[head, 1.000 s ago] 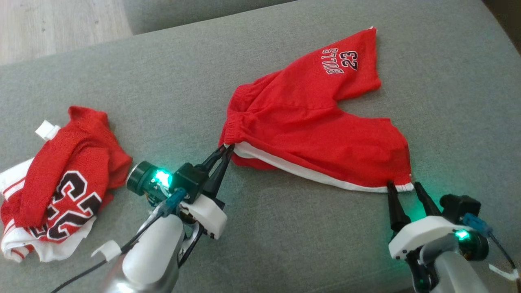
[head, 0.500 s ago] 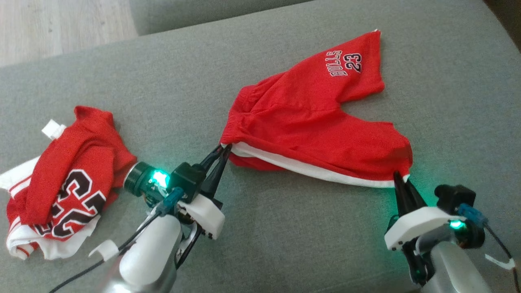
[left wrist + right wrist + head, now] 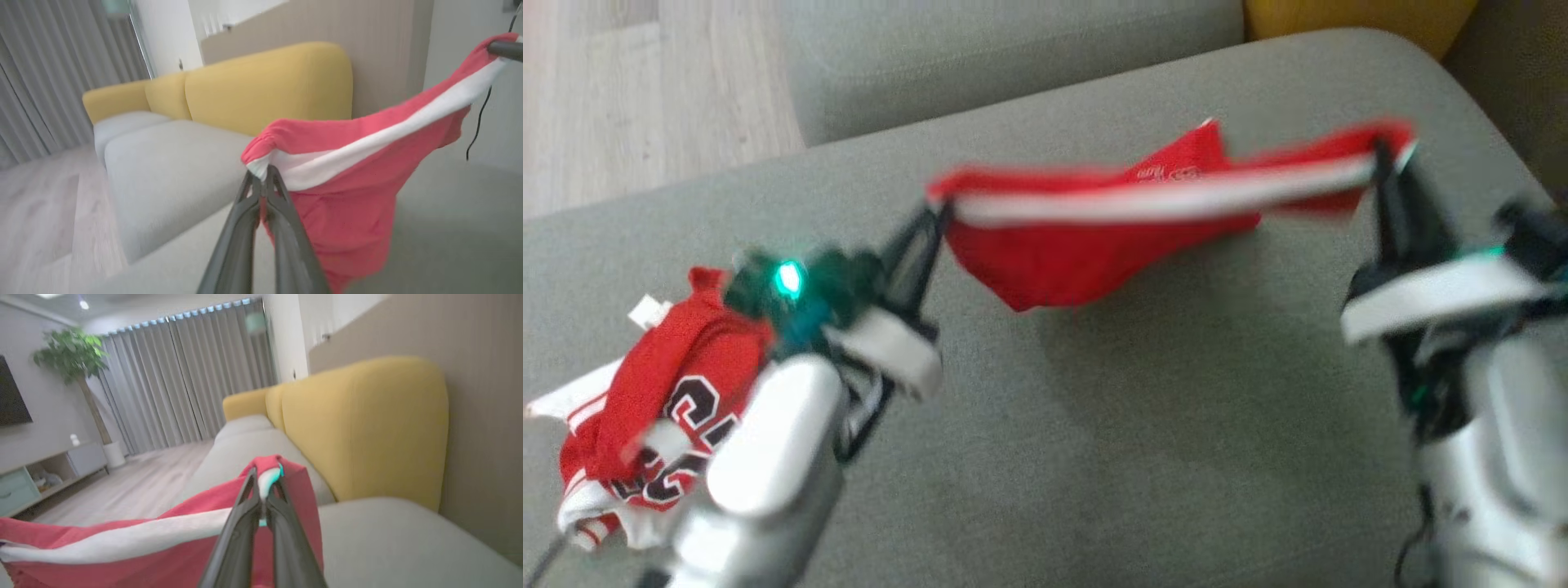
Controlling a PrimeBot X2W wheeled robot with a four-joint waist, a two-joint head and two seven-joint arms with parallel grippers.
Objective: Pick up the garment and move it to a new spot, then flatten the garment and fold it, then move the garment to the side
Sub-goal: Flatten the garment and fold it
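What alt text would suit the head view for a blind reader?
Red shorts with a white stripe hang stretched between the left gripper and right gripper over a grey sofa cushion. A crumpled red jersey lies nearby.

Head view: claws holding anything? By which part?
Both hold the red fabric shorts with a white side stripe: left claw pinches the stripe's waistband end, right claw its leg-hem end.
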